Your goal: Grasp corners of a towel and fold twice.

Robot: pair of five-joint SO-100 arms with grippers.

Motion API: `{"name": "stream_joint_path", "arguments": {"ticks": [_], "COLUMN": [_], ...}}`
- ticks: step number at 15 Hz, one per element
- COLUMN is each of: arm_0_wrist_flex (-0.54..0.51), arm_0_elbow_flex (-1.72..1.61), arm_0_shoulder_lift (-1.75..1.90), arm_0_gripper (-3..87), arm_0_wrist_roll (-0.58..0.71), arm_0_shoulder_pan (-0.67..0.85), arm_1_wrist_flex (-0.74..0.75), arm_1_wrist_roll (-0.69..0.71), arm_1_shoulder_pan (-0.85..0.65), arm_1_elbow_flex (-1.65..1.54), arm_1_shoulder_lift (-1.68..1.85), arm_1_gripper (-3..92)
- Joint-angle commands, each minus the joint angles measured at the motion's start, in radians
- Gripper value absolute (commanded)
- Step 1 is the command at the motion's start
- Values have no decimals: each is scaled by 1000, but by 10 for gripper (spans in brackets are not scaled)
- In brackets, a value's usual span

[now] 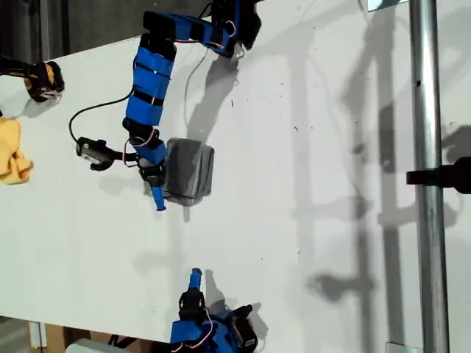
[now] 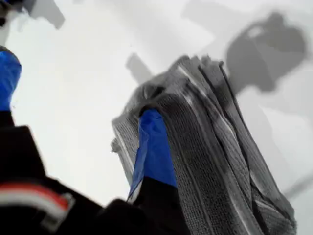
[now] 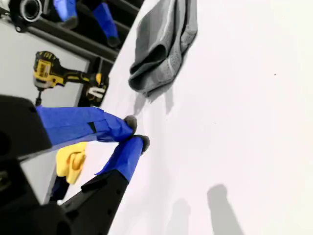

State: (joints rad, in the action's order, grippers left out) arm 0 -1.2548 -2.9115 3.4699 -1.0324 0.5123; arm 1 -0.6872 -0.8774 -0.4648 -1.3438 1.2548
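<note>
The grey striped towel (image 1: 190,173) lies folded into a small thick stack on the white table (image 1: 309,220), left of centre in the exterior view. Its layered edges and a corner (image 2: 203,61) show close up in the first wrist view. My first gripper (image 1: 156,193) reaches down from the far arm to the towel's left edge in the exterior view. It stands open, one blue finger (image 2: 152,147) above the folds of the towel (image 2: 215,161). My second gripper (image 3: 136,132) is shut on nothing at the near table edge, apart from the towel (image 3: 164,44).
A yellow cloth (image 1: 11,151) lies at the exterior view's left edge, with a yellow and black drill (image 1: 40,77) above it. A metal pole (image 1: 427,176) with a black clamp (image 1: 449,176) runs down the exterior view's right side.
</note>
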Motion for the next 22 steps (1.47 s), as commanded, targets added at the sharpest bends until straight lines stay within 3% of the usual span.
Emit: {"name": "stream_joint_path", "arguments": {"ticks": [1,3,4,5,7,10,12,15,18,19,20,22], "arm_0_wrist_flex": [2,6,14,29,49,69,152,206,135,81,-35,-46], "arm_0_elbow_flex": [29,26,20,5,-31,-87,-143,-198,-202,-204,-204,-204], "arm_0_shoulder_lift": [8,8,8,8,8,8,8,8,8,8,8,5], "arm_0_gripper": [45,37,35,-15,-15,-15,-15,-14,-14,-14,-13,-10], "arm_0_wrist_roll": [-17,-32,-81,-77,-83,-135,-146,-184,-281,-454,-558,-130], "arm_0_shoulder_pan": [3,6,8,2,-5,-48,-107,-133,-132,-117,-92,-77], "arm_1_wrist_flex": [29,-66,-176,-272,-456,-505,-497,-723,-716,-718,-721,-723], "arm_1_wrist_roll": [18,11,15,11,-11,-170,-316,-459,-476,-477,-477,-477], "arm_1_shoulder_pan": [-37,-71,-81,-89,-87,-23,38,101,106,103,103,101], "arm_1_elbow_flex": [21,-86,-126,-192,-345,-811,-1190,-1476,-1551,-1565,-1551,-1549], "arm_1_shoulder_lift": [207,393,486,594,816,1213,1548,2040,2028,2028,2028,2029], "arm_1_gripper": [81,81,-2,-2,-2,-2,-2,-2,2,12,17,19]}}
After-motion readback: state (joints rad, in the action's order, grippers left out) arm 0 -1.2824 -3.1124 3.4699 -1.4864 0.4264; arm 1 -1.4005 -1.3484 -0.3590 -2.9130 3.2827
